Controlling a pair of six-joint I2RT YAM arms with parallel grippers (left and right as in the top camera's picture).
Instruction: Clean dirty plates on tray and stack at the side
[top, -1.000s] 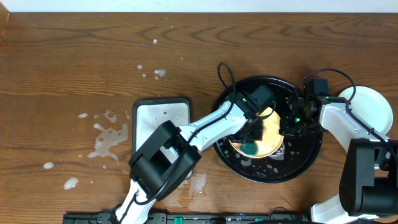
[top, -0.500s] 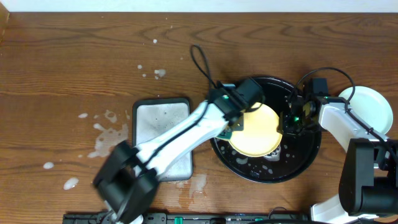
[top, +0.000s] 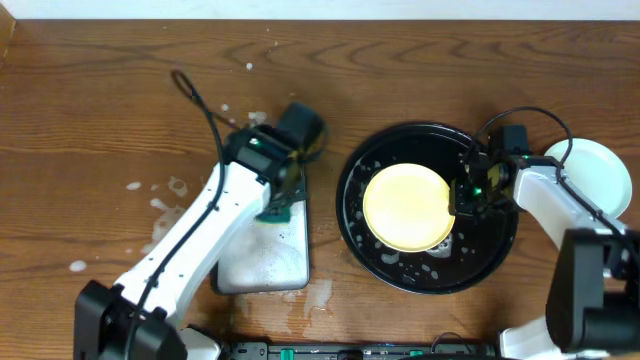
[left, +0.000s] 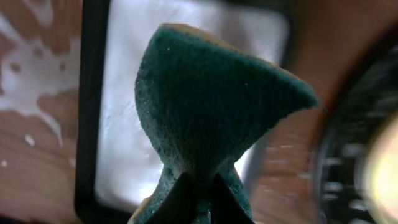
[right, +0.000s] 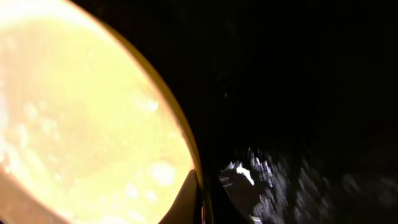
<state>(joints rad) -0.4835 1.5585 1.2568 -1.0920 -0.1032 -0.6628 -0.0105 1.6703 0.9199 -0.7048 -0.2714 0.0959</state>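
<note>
A yellow plate (top: 404, 207) lies wet in the black tray (top: 432, 272). My right gripper (top: 461, 197) is shut on the plate's right rim. In the right wrist view its fingers (right: 186, 202) pinch the yellow plate (right: 81, 112) at the edge, with the black tray (right: 298, 74) beyond. My left gripper (top: 279, 203) hangs over the small white tray (top: 262, 262), shut on a green sponge (top: 271, 214). In the left wrist view the green sponge (left: 211, 106) bulges out above the closed left gripper (left: 199, 190). A pale plate (top: 596, 178) sits on the table right of the black tray.
Water and foam patches (top: 175, 225) spread over the wooden table left of the small white tray (left: 180, 37). Droplets speckle the black tray's floor (top: 440, 250). The right arm's cable (top: 520, 118) loops above the black tray's far right rim.
The left arm has swung left off the yellow plate, carrying the sponge out of the black tray to over the small white tray. The right gripper stays at the plate's rim.
</note>
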